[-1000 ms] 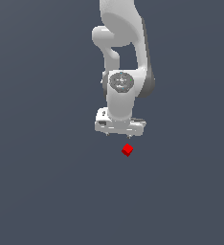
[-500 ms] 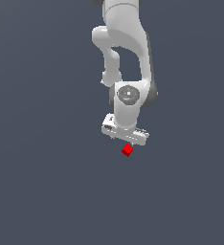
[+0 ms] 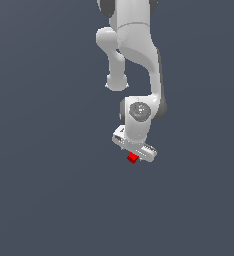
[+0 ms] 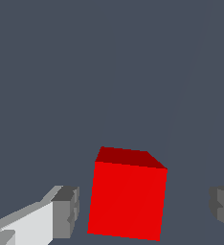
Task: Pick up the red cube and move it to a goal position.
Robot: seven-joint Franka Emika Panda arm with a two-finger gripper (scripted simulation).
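Note:
The red cube (image 3: 132,158) lies on the grey floor, partly hidden under the white gripper (image 3: 135,154) in the exterior view. In the wrist view the red cube (image 4: 127,197) sits between the two grey fingertips (image 4: 66,211), with a gap on each side. The gripper (image 4: 145,208) is open around the cube and does not touch it. The hand is low, close to the floor, and tilted.
The white arm (image 3: 134,60) rises from the gripper toward the top of the exterior view. The plain grey floor (image 3: 49,190) lies all around.
The gripper has come down over the cube and turned; the cube, first clear below it, now sits between the fingers. The cube has not moved.

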